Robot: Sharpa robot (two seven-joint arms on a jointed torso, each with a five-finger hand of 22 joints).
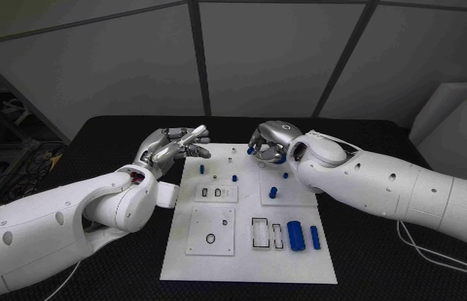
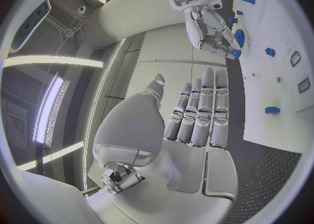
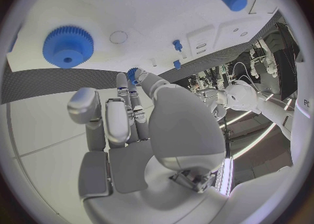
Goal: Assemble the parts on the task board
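Observation:
The white task board [image 1: 248, 264] lies in the middle of the black table. My right hand [image 1: 270, 141] hovers over the board's far end and pinches a small blue part [image 2: 234, 53] at its fingertips. Just beneath it a blue gear [image 3: 68, 46] sits on the board. My left hand [image 1: 176, 144] hangs by the board's far left corner, fingers [image 2: 204, 110] partly bent and close together, holding nothing. Two blue cylinders [image 1: 295, 235] lie side by side at the near right. Small blue pegs [image 1: 272, 193] stand in the board's middle.
A black ring [image 1: 211, 237] lies on the near left inset plate, with rectangular slots [image 1: 261, 233] beside it. Cables [image 1: 29, 159] hang off the table's left edge. A white cable [image 1: 428, 250] trails on the table at the right.

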